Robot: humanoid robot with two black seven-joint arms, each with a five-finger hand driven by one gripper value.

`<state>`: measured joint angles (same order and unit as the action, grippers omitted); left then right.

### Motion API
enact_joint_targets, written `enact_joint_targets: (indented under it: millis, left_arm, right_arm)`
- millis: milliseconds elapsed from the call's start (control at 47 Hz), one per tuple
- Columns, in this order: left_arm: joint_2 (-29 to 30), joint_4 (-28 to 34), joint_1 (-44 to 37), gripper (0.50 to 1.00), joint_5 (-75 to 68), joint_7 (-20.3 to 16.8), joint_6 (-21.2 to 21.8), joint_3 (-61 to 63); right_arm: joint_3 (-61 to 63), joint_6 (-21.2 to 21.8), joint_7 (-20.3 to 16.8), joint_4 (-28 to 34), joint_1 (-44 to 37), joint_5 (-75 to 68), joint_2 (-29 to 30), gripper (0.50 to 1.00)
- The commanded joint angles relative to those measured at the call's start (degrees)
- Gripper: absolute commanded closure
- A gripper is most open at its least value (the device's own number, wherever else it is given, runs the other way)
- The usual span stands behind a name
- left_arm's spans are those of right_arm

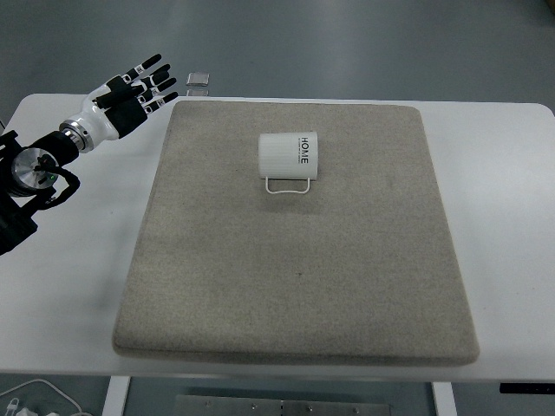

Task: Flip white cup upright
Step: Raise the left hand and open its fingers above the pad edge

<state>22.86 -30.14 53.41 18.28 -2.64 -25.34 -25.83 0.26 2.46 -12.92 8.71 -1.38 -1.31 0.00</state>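
Note:
A white ribbed cup (pixel 289 155) with black print lies on its side on the beige mat (pixel 295 260), in the mat's far middle. Its wire handle (pixel 287 185) points toward the near side. My left hand (pixel 139 89) hovers over the white table at the far left, beyond the mat's far-left corner, well apart from the cup. Its fingers are spread and hold nothing. The right arm is not in view.
The mat lies on a white table (pixel 503 217). A small clear object (pixel 199 81) sits at the table's far edge, just right of my left hand. The table's near edge shows a cable (pixel 35 399) below it at the bottom left.

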Motion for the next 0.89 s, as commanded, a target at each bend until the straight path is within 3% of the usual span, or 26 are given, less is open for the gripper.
enact_joint_targets:
  millis: [0,872]
  left_arm:
    - [-0.01,0.0,0.03,0.504,-0.08,0.0,0.03,0.17]
    - [0.17,-0.35,3.8,0.506,-5.78,0.18,0.38,2.9]
  right_arm:
    - [0.0,0.0,0.0,-0.01,0.06,0.0,0.0,0.57]
    - [0.0,0.0,0.0,-0.01,-0.02,0.0,0.0,0.57]
